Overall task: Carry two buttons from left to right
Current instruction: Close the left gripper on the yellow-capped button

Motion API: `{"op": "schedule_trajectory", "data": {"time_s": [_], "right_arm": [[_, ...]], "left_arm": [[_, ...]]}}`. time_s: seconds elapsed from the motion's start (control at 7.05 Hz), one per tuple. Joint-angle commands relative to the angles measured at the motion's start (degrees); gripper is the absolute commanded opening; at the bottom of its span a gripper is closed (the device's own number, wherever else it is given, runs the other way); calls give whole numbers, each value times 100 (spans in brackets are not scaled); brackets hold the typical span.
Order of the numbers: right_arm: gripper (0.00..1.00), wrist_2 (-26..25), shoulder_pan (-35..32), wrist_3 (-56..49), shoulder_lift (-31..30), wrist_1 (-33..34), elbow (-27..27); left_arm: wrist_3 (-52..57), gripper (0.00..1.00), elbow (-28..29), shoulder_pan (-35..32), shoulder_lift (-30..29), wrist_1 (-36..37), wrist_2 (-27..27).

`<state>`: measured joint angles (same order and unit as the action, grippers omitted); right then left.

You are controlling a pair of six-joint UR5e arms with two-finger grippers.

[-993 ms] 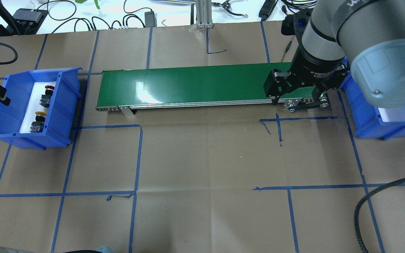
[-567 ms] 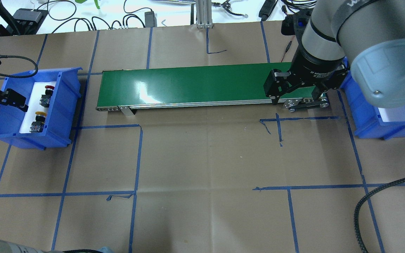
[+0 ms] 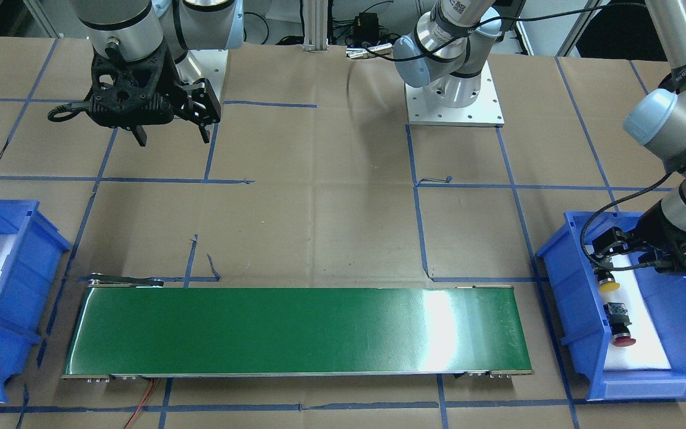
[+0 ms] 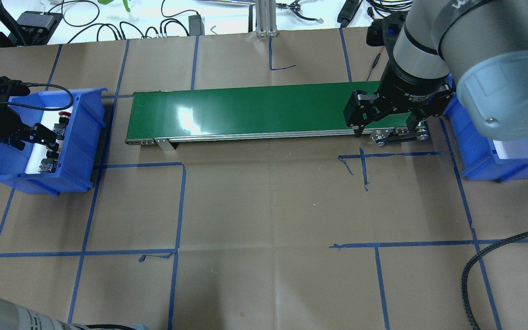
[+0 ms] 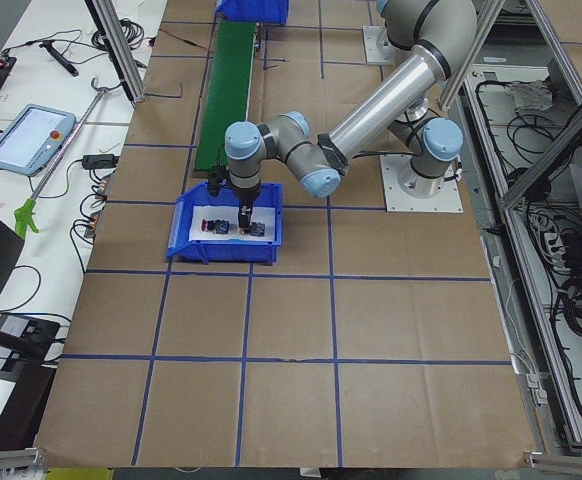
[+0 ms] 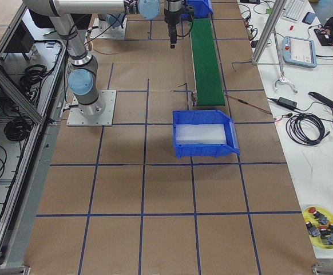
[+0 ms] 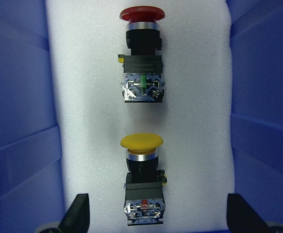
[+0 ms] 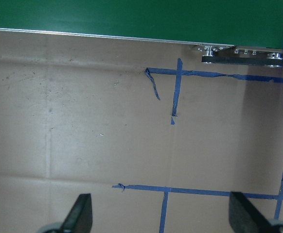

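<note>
Two buttons lie on white foam in the left blue bin (image 4: 80, 137). The red button (image 7: 141, 13) lies beyond the yellow button (image 7: 141, 141) in the left wrist view. Both have black bodies and grey terminal blocks. My left gripper (image 7: 158, 213) is open and hangs over the bin, its fingers either side of the yellow button's body, above it. In the front view it (image 3: 608, 253) hovers just behind the yellow button (image 3: 609, 285), with the red button (image 3: 621, 339) further on. My right gripper (image 4: 385, 129) is open and empty above the table in front of the conveyor's right end.
A green conveyor belt (image 4: 245, 112) runs between the left bin and a second blue bin (image 4: 479, 156) lined with white foam at the right. Blue tape lines cross the brown paper table. A black cable (image 4: 475, 270) lies at the front right.
My left gripper has moved in from the left edge to over the bin and now covers the yellow button in the overhead view. The right arm has not moved.
</note>
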<state>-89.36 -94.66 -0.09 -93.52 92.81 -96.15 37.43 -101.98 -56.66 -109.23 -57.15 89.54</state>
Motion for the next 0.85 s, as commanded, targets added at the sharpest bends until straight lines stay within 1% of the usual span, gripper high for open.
{"op": "schedule_trajectory", "data": {"time_s": [0.0,0.71], "right_arm": [[100,6,0,0,0,0,0],[100,6,0,0,0,0,0]], "left_arm": [[18,99,-6,23,-125,150,55],[-8,99,-75,41,-414,283,46]]}}
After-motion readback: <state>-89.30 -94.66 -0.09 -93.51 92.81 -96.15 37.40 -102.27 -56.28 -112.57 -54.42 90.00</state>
